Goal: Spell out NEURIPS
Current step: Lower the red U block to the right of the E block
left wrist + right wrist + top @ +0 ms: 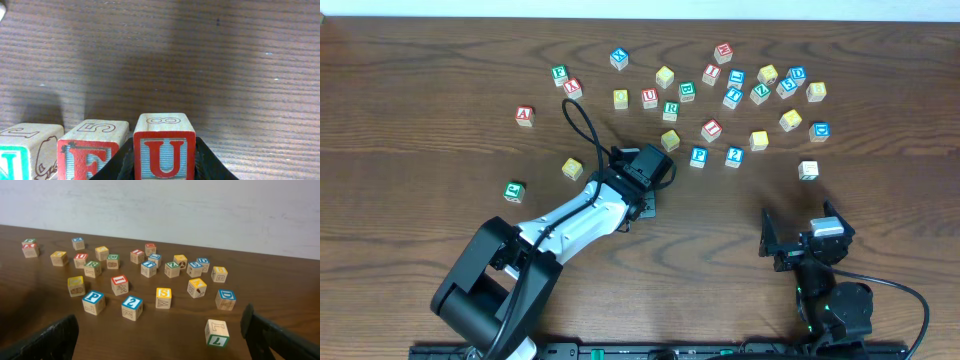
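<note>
Where the left arm reaches over the dark brown wooden table point(420, 60), the left gripper point(165, 161) is clamped on the small wooden cube with a red U point(164, 145), one black finger point(124, 167) pressed against each side of it. Just beside that cube, on its left in the left wrist view, stands the small wooden cube with a red E point(92, 145). Just beyond that is the small wooden cube with a green N point(27, 145), so the three make a row reading N, E, U. The held cube rests on the table. The other four letters lie apart in the loose scatter farther up the table: the small wooden cube with a green R point(670, 110), the small wooden cube with a red I point(711, 130), the small wooden cube with a blue P point(698, 156) and the small wooden cube with a yellow S point(758, 140). The right gripper point(161, 340) sits near the table's front edge, its jaws spread wide with nothing between them, facing the scatter.
</note>
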Tool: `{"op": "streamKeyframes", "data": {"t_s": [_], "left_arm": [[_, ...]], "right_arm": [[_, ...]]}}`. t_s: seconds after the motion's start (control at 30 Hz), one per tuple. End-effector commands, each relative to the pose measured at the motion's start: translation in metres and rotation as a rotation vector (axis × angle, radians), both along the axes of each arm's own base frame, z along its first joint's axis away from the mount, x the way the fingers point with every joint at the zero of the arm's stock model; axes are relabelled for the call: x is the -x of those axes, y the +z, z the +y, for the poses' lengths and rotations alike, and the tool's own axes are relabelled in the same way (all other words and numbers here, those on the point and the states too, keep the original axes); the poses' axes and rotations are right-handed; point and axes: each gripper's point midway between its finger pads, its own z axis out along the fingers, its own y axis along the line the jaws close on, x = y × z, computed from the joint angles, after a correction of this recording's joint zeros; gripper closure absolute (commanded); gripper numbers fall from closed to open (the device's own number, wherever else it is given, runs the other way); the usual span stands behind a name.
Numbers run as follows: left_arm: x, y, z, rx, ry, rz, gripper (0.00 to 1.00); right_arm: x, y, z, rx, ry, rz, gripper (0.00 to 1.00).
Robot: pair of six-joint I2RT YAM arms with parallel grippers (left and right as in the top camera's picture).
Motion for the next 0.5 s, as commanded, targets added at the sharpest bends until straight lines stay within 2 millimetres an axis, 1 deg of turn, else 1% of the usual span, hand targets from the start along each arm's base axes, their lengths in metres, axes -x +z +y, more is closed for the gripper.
{"op": "streamKeyframes", "data": {"t_s": [0.0,0.27,0.37,0.47], "left_arm": [[0.0122,-0.0139,0.0215,-0.068,0.045,0.041,0.92],[0.0132,-0.0141,0.0228,-0.073,0.046,0.045,0.92],[0.0141,-0.0139,0.0287,-0.096,0.077,0.043,0.92],[0.0149,-0.014,0.0298,-0.101,0.076,0.046,0.92]], "right_arm": [[-0.0002,-0.0007,-0.0028,0.012,-0.011,-0.002,0.01],[-0.0002,-0.0008,-0.0028,0.012,-0.011,-0.002,0.01],[-0.0002,-0.0007,-0.0028,0.012,-0.011,-0.002,0.01],[-0.0002,-0.0008,-0.0028,0.012,-0.011,-0.002,0.01]]}}
